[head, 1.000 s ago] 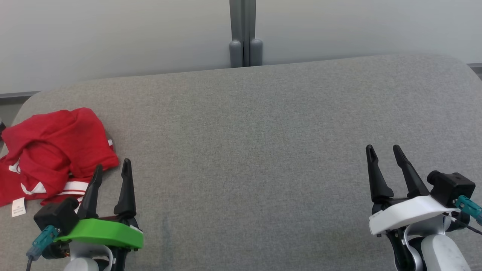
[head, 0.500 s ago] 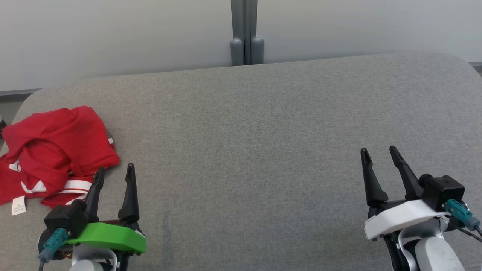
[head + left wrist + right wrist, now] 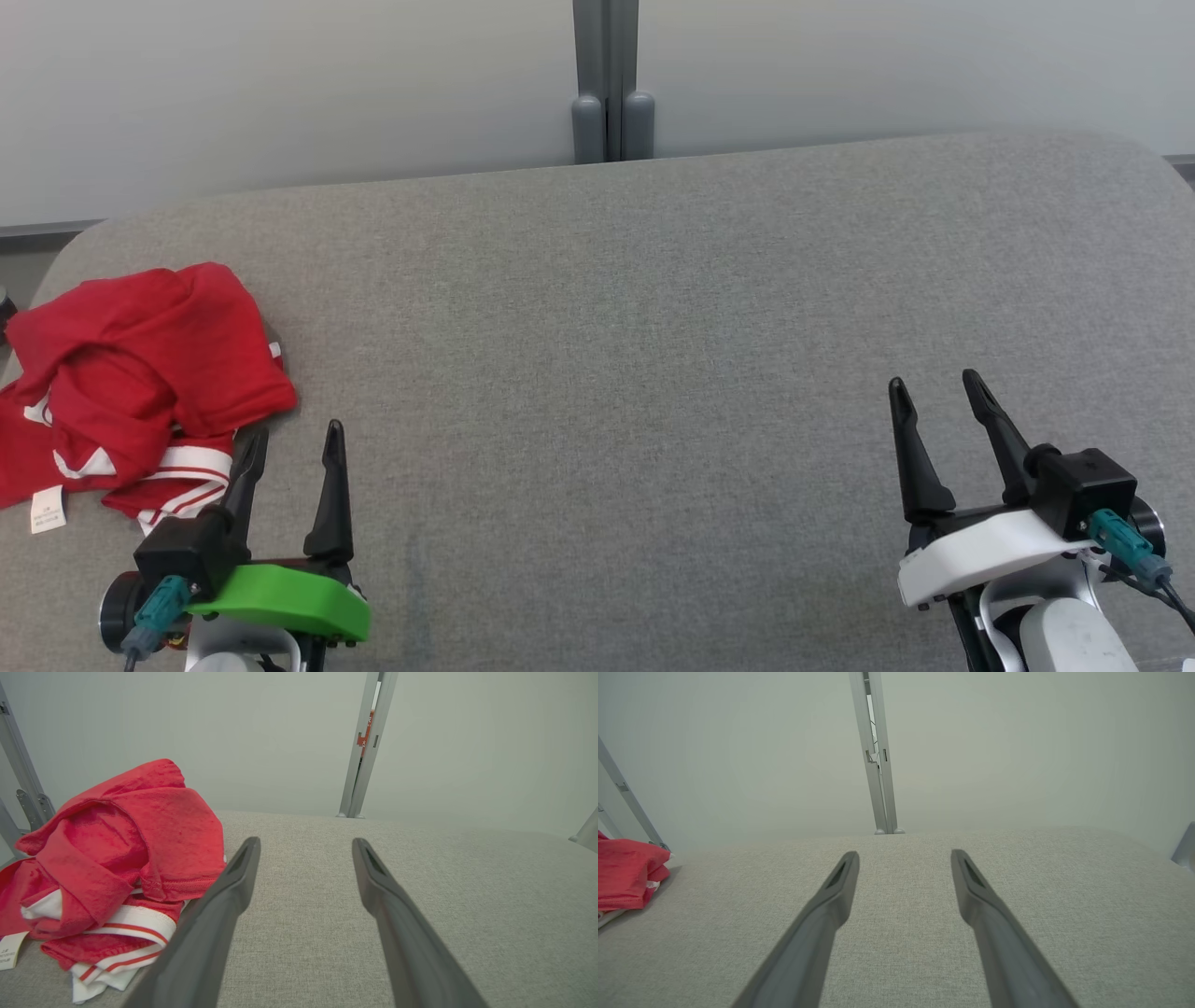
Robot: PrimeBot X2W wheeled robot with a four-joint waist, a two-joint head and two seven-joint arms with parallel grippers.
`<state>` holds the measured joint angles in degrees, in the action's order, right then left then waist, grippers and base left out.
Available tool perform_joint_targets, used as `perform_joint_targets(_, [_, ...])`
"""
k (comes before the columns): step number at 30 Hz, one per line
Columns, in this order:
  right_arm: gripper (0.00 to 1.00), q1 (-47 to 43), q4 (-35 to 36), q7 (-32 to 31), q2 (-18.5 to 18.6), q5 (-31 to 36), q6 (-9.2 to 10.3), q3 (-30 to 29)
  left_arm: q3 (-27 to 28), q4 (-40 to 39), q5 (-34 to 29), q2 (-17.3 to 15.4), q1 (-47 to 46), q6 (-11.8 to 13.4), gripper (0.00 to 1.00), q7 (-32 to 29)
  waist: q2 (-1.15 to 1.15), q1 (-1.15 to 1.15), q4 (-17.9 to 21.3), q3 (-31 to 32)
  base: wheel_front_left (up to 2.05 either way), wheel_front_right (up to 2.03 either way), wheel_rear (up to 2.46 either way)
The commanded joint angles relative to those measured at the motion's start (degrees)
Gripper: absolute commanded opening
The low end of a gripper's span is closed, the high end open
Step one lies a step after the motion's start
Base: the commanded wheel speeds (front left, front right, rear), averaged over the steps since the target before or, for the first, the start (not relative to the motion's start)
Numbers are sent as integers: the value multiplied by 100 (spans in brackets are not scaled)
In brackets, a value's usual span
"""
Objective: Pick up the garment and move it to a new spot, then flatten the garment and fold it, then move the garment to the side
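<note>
Two claws of mine show in the head view. My left claw point(image 3: 297, 429) sits low at the left, above its green cover point(image 3: 289, 602). Its two dark fingers are spread apart with nothing between them, pointing up the picture and leaning slightly right. My right claw point(image 3: 934, 379) sits low at the right, above its white cover point(image 3: 980, 551). Its fingers are also spread and empty, leaning slightly left. Both are over the grey padded surface point(image 3: 607, 373). The garment point(image 3: 140, 373), red with white stripes, lies crumpled at the surface's left edge, just beyond my left claw and well apart from my right. A small white label point(image 3: 47, 509) hangs from its near side. Behind the surface, a grey post point(image 3: 611, 84) stands against the pale wall point(image 3: 280, 93).

In my left wrist view the fingers run forward, wide apart, low over the grey fabric. The red heap is to their left, folded over itself, with its white-striped hem just beside my left finger. I cannot tell whether finger and hem touch.

In my right wrist view the fingers are equally wide apart, with bare grey fabric between and ahead of them. A red corner of the garment shows at the far left edge, and the post is straight ahead.
</note>
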<state>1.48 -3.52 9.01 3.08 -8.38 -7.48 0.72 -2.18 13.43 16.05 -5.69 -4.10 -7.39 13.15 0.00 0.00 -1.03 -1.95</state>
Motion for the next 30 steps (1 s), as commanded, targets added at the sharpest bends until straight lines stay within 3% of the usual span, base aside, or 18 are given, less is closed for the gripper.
perform_joint_targets(1, [100, -43, 31, 53, 9, 128, -2, 2, 2, 20, -129, 6, 37, -15, 100, 49, 0, 0, -3, 0, 0, 0, 0])
perform_joint_targets(17, [100, -110, 2, 211, -13, 462, -2, 25, 25, 239, -498, 45, 29, -18, 100, 216, 0, 0, -26, 4, 0, 0, 0])
perform_joint_targets(30, [100, -37, 21, 257, -14, 299, -1, -4, 56, 303, -341, 38, -124, -17, 100, 201, 0, 0, -200, -70, 0, 0, 0])
